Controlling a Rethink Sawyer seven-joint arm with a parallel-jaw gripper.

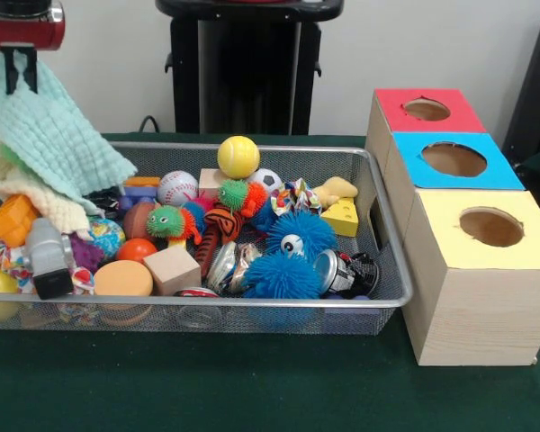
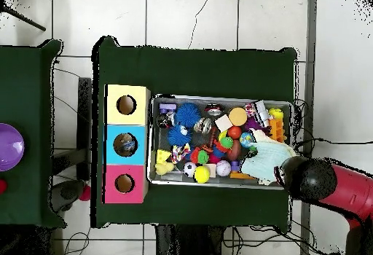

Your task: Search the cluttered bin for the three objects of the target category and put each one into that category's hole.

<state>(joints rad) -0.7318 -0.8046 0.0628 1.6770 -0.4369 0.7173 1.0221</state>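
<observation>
The wire mesh bin (image 1: 252, 301) is full of toys; it also shows in the overhead view (image 2: 218, 97). My gripper (image 1: 21, 72) is at the bin's left end in the front view, shut on a pale green-blue knitted cloth (image 1: 58, 135) that it holds up, hanging over the toys. In the overhead view the cloth (image 2: 264, 159) spreads from under the arm's head (image 2: 309, 179). Two shiny crinkly film bags (image 1: 227, 266) (image 1: 328, 270) lie near the bin's front rim, beside the blue spiky balls (image 1: 292, 256). A third bag does not show.
Three wooden boxes with holes stand right of the bin: red top (image 1: 427, 110), blue top (image 1: 454, 160), yellow top (image 1: 490, 227). A yellow ball (image 1: 238, 157), a wooden cube (image 1: 172, 269), an orange disc (image 1: 123, 279) and a cream cloth (image 1: 31, 193) fill the bin.
</observation>
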